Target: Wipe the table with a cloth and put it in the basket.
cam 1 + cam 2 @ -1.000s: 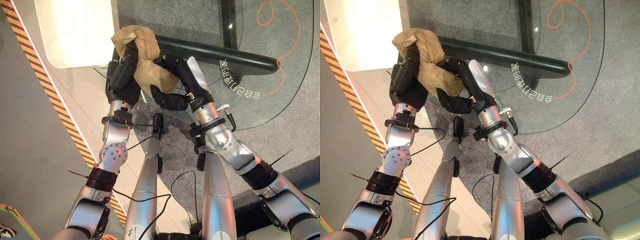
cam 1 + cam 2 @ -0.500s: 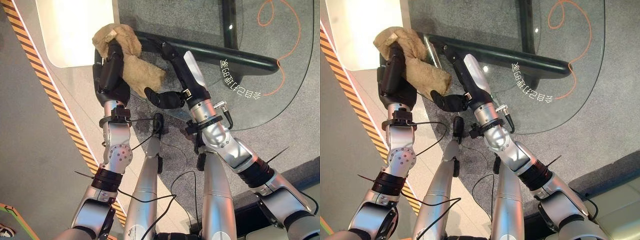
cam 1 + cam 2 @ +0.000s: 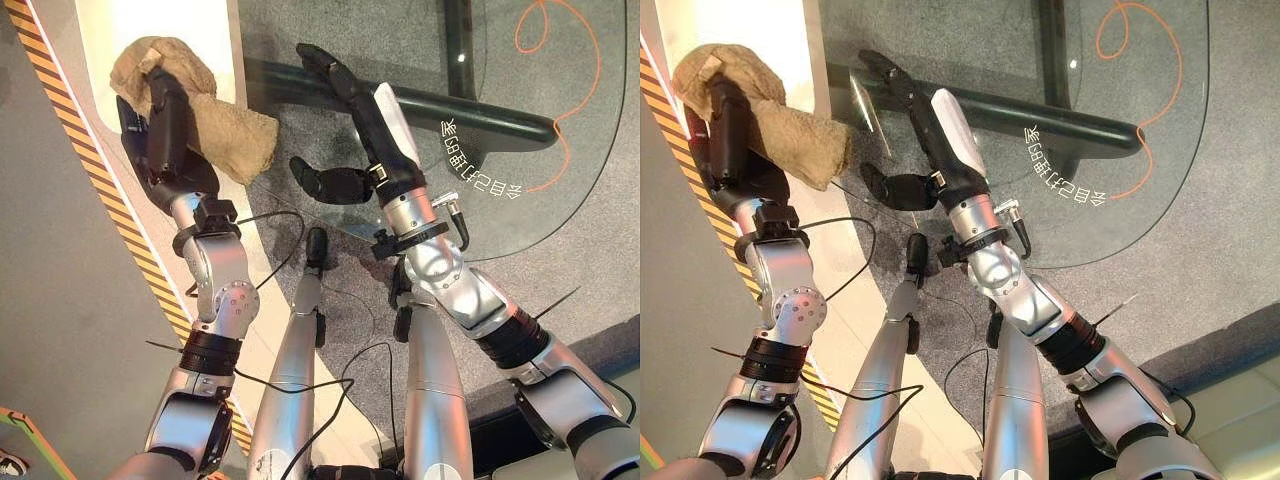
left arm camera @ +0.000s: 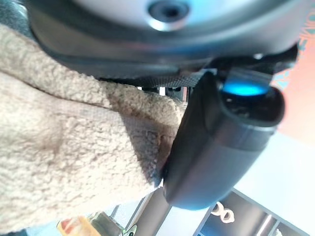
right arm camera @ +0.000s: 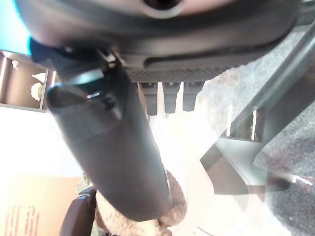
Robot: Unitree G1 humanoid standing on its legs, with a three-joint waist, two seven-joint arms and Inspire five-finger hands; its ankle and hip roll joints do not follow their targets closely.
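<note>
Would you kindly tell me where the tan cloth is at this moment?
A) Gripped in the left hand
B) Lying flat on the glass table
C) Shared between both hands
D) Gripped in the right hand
A: the left hand has its fingers curled round the tan cloth off the glass table's edge, while the right hand is open and apart from it.

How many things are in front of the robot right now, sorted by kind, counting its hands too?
Cloths: 1, the tan cloth, held by the left hand.
Tables: 1, the glass table.
Hands: 2, the left hand and the right hand, which is open over the glass.
White objects: 1, the large one left of the glass table.
Total: 5.
</note>
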